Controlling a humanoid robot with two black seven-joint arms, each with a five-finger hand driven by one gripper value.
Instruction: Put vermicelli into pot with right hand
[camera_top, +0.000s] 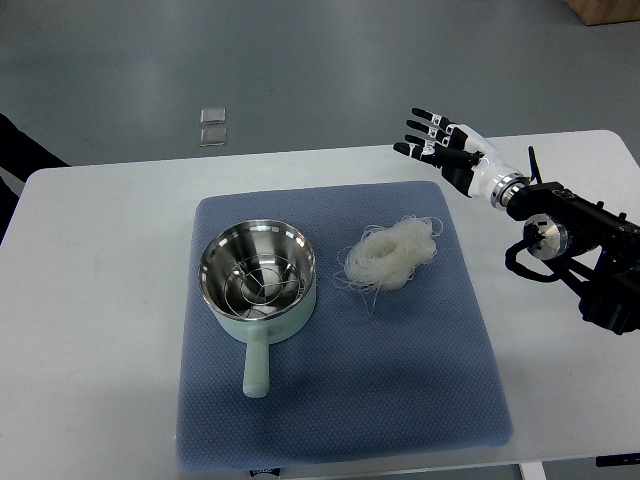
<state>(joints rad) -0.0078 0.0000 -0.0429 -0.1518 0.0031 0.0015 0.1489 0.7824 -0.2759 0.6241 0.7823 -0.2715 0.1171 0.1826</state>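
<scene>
A bundle of white vermicelli (390, 253) lies on a blue mat (340, 400), just right of a pale green pot (258, 285) with a steel inside and a wire rack in it. The pot's handle points toward the near edge. My right hand (432, 138) hovers over the table's far right part, above and to the right of the vermicelli, fingers spread and empty. The left arm does not show.
The mat lies on a white table (100, 300). Two small clear squares (213, 125) lie on the grey floor beyond the table. A dark shape (20, 150) shows at the left edge. A brown box corner (605, 10) is at the top right.
</scene>
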